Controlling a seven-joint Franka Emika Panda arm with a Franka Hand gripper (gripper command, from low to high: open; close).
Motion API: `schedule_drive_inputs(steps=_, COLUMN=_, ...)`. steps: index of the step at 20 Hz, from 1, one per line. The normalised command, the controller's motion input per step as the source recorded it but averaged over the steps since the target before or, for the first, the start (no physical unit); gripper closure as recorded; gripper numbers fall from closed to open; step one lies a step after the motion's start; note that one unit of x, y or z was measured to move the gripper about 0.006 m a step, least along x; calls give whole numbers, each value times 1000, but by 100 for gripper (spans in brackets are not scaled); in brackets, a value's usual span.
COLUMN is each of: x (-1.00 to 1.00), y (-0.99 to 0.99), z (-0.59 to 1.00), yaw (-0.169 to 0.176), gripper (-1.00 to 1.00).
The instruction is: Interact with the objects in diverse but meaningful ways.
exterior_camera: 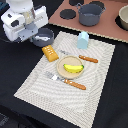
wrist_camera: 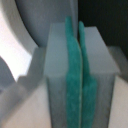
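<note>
The Panda arm enters from the upper corner at the exterior view's left, its white wrist housing over the dark table. The gripper [exterior_camera: 39, 36] sits at the left side of the small grey pot [exterior_camera: 44, 37], which rests on the dark table beside the placemat's corner.

In the wrist view the 2 teal finger pads [wrist_camera: 71, 75] stand pressed together, only a thin seam between them, and the gripper is closed on the small grey pot's thin wall. Behind them curves a grey rounded surface, probably the pot's wall [wrist_camera: 47, 20].

On the placemat, the orange ridged block [exterior_camera: 49, 53] lies just beside the pot. The yellow banana [exterior_camera: 74, 68] lies on a pale round plate [exterior_camera: 63, 72] near the mat's middle. A fork [exterior_camera: 65, 80] with an orange handle lies by the plate, a knife [exterior_camera: 84, 58] on the other side. The pale blue milk carton [exterior_camera: 83, 40] stands upright at the far edge. A larger grey pot [exterior_camera: 91, 14] sits on a toy stove board [exterior_camera: 107, 30] beyond.
</note>
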Motion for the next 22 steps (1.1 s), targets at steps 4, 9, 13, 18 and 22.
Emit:
schedule_drive_inputs(steps=4, x=8, y=0, z=-99, yaw=37, gripper=-100)
schedule_drive_inputs(steps=9, x=39, y=10, z=289, yaw=0, gripper=-100)
schedule_drive_inputs(steps=13, x=54, y=20, z=754, yaw=2, gripper=-100)
schedule_drive_inputs(steps=18, x=366, y=21, z=1000, yaw=-4, gripper=-100)
schedule_drive_inputs(steps=22, x=583, y=-28, z=1000, yaw=-24, gripper=-100)
